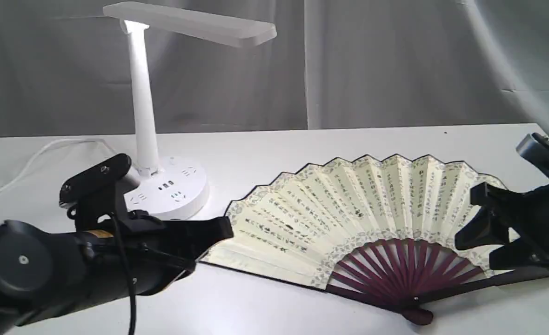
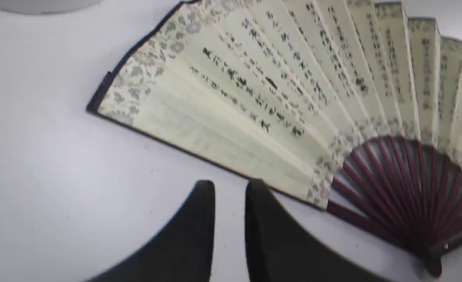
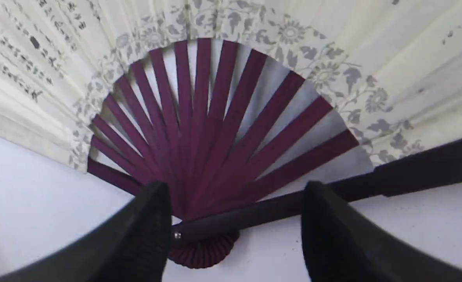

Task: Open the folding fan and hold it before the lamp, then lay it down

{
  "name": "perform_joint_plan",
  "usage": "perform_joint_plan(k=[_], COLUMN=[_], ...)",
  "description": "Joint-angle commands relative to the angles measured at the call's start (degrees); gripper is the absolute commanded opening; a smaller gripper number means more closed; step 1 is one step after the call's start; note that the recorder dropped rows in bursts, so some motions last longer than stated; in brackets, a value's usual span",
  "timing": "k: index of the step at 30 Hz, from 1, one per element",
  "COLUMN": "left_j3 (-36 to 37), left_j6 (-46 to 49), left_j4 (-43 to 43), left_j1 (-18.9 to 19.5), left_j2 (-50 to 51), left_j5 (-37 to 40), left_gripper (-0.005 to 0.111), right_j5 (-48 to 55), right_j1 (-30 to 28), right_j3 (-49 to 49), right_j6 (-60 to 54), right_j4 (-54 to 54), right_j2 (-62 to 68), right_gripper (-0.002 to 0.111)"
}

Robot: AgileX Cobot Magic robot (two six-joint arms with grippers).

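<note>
Our left claw (image 2: pixel 229 187) holds its fingers nearly pressed together on nothing, tips just beside the fan's (image 1: pixel 349 204) left guard. Our right claw (image 3: pixel 237 192) is spread wide over the pivot, gripping nothing. We see the fan lying open on the table (image 1: pixel 265 307), right of the lamp (image 1: pixel 144 116).
</note>
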Motion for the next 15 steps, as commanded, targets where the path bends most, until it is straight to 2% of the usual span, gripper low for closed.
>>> perform_joint_plan(k=[1,8,12,15], left_j3=[-0.12,-0.23,-0.23,-0.23], left_j6=[4.41,3.5,-2.62,-6.33], left_j4=[4.03,15.61,25.22,32.91], left_j1=[5.41,19.25,26.19,29.85], left_j2=[-3.27,-8.09,-9.35,-9.48], left_j5=[11.57,29.15,35.1,37.33], left_gripper=[0.0,0.0,0.0,0.0], right_j5=[-0.06,-0.97,-1.38,0.59], right_j1=[2.92,6.6,6.6,7.1], right_j3=[-0.81,-0.81,-0.81,-2.58], right_j6=[2.53,4.42,9.1,14.42], right_j4=[-3.78,-7.78,-13.68,-20.01], right_j2=[-0.58,-0.58,-2.47,-5.26], right_gripper=[0.048,0.04,0.034,0.026])
